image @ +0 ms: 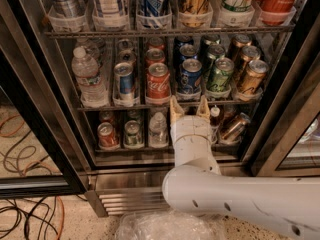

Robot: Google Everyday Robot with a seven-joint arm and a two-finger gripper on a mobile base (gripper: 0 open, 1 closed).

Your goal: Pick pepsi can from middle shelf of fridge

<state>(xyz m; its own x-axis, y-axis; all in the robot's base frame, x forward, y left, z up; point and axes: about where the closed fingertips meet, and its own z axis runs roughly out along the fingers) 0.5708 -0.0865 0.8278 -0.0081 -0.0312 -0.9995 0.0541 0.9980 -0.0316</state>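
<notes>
The fridge (125,194) stands open in front of me, with wire racks of drinks. On the middle shelf (125,105) a dark blue pepsi can (190,76) stands at the front of its lane, with more blue cans behind it. My gripper (189,109) is open and empty, fingers pointing forward, into the fridge. It sits just below the front edge of the middle shelf, directly under the pepsi can, not touching it. My white arm (240,199) reaches in from the lower right.
A red Coca-Cola can (158,81) and a silver-and-blue can (124,81) stand left of the pepsi. A green can (219,75) and brown cans (251,76) stand right, a water bottle (89,76) far left. Tall cans (155,1) are above, cans (106,135) below. Cables (30,214) lie on the floor.
</notes>
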